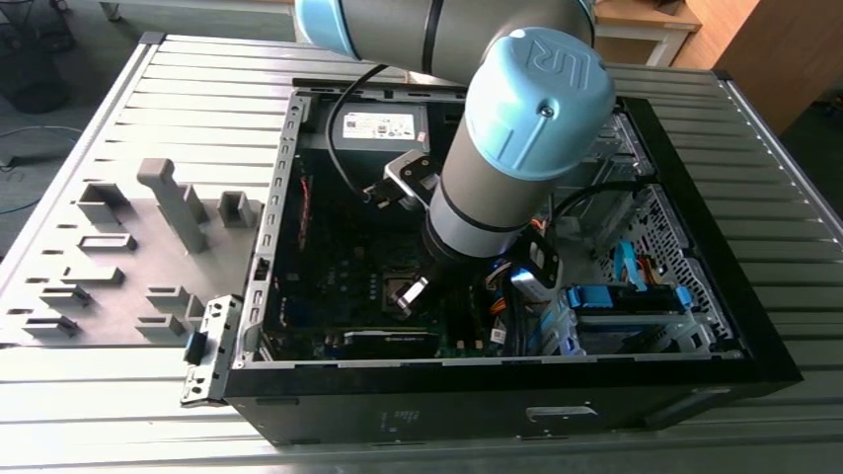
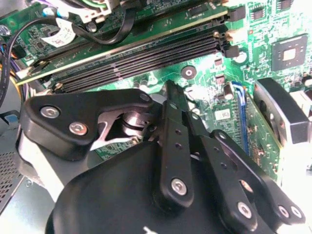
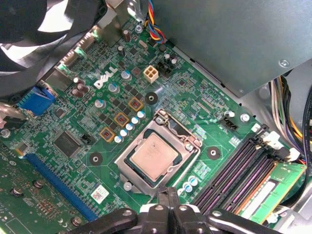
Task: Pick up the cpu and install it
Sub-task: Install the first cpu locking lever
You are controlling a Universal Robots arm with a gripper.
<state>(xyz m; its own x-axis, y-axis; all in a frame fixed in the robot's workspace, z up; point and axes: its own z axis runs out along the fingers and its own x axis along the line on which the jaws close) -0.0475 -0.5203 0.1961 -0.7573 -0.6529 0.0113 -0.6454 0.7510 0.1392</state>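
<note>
The cpu [image 3: 155,157], a small square chip with a silver-grey top, lies flat in its socket on the green motherboard [image 3: 73,122] in the first wrist view. My gripper [image 3: 168,193] is just beside the socket's edge, fingers pressed together with nothing between them. In the second wrist view the shut gripper [image 2: 170,90] points at the board near the memory slots. The exterior view has the gripper [image 1: 411,294] low inside the open computer case [image 1: 500,390], under the blue-capped arm.
Black memory slots [image 3: 234,170] run beside the socket, one holding a green module. A fan [image 3: 44,29] and a grey power supply box [image 3: 219,39] border the board. Cables hang at the case side. A grey fixture plate [image 1: 132,247] lies at the exterior view's left.
</note>
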